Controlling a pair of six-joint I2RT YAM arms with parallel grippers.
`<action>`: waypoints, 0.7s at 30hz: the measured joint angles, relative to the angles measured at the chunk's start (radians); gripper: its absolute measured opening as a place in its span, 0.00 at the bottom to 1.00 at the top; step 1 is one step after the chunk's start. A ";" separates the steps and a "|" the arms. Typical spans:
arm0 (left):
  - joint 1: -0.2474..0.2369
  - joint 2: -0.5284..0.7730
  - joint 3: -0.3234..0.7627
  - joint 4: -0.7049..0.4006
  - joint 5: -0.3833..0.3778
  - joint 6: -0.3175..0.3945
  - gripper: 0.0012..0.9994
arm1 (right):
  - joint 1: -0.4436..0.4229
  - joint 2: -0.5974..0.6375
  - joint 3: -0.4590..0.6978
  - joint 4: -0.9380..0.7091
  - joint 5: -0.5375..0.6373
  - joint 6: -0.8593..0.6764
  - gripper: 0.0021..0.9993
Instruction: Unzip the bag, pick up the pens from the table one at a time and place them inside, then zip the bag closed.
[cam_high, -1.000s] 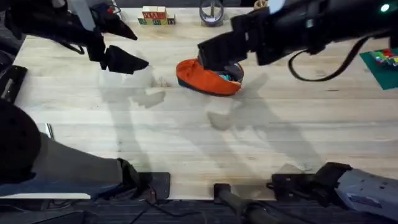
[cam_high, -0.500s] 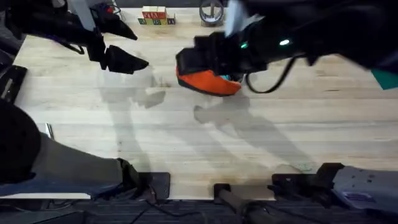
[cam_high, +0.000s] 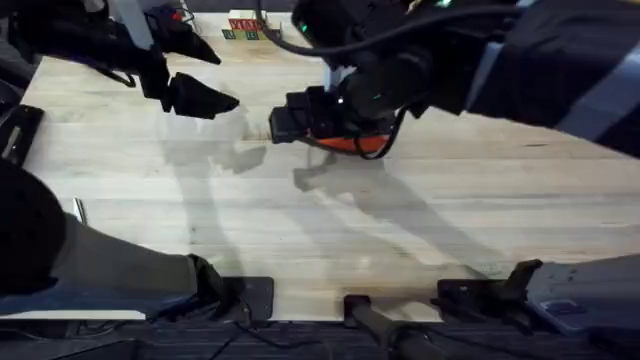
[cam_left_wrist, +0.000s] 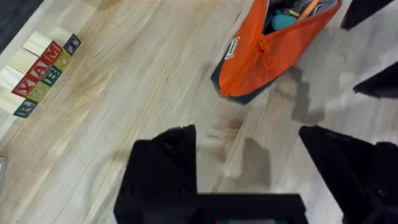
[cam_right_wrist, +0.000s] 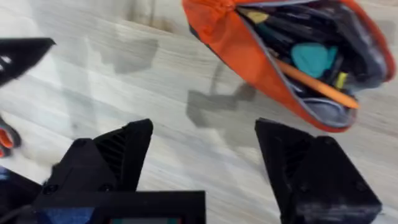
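1. Overhead: right gripper (cam_high: 282, 122) reaching across the middle, well above the light wood tabletop (cam_high: 330, 230), just beside the orange bag (cam_high: 345, 142), most of which sits hidden under the dark arm. Left gripper (cam_high: 205, 100) parked well apart toward the far left, holding nothing. Alphabet blocks (cam_high: 240, 26) along the far edge.

2. Left wrist: left jaws spread wide and empty above bare wood. Bag (cam_left_wrist: 264, 53) farther off, lying on its dark grey underside with the mouth gaping; small pull tab (cam_left_wrist: 232, 48) on the near end. Blocks (cam_left_wrist: 40, 74) off to one side.

3. Right wrist: right jaws released, nothing between them, poised over bare tabletop just short of the bag (cam_right_wrist: 249, 43). Zipper fully undone; slim orange pen (cam_right_wrist: 314, 82) already inside among teal and dark items, lying close to the open lip.

4. Judged stage: loading looks done, closing the zipper likely next.

5. Risks: pen so near the lip could snag the slider or spill out if the soft pouch gets nudged. With only one arm on it, tugging the tab would probably drag the unanchored pouch across the wood rather than close it. Pinching fabric instead of the small tab also likely.
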 joint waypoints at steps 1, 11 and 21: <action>0.000 0.000 0.000 0.000 0.000 0.000 0.99 | 0.008 0.004 0.000 0.012 0.005 0.015 1.00; 0.000 0.000 0.000 0.000 0.000 0.000 0.99 | 0.097 0.012 0.000 0.059 0.196 0.143 1.00; 0.000 0.000 0.000 0.000 0.000 0.000 0.99 | 0.104 0.058 0.000 0.124 0.260 0.167 1.00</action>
